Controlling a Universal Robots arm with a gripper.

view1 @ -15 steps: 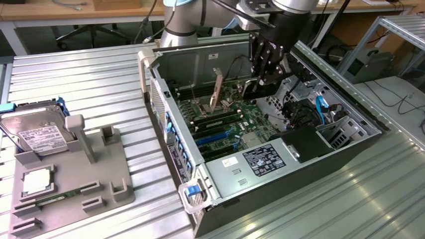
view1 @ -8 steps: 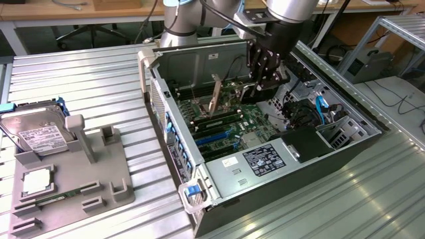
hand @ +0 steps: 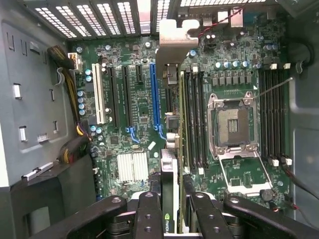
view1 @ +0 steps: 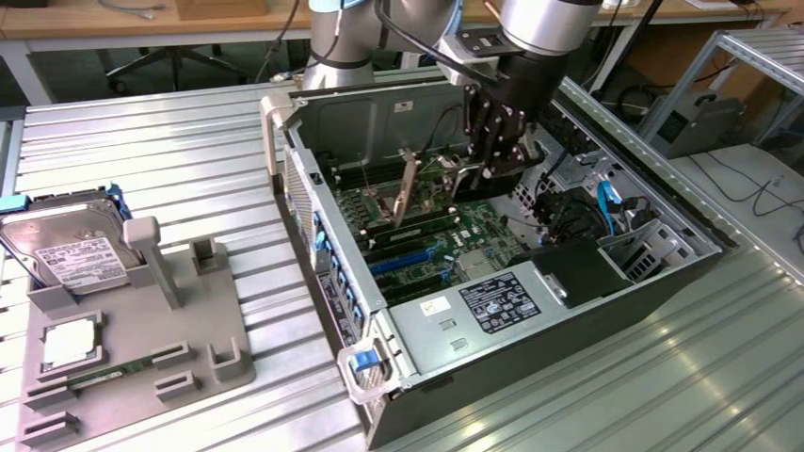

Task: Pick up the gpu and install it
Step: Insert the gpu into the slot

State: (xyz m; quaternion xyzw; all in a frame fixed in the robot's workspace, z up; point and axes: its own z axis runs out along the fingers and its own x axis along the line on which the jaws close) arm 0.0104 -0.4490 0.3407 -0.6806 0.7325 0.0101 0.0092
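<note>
Pincer is pinching the gpu edge-down over the motherboard, roughly 1 o'clock inside the case.

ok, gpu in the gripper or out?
In: the gripper clamps the gpu, held edge-on over the motherboard slots. Seated or not: cannot tell.

Black gripper; the gpu in it has a silver bracket; beneath, a green motherboard with blue, black and white slots.
</note>
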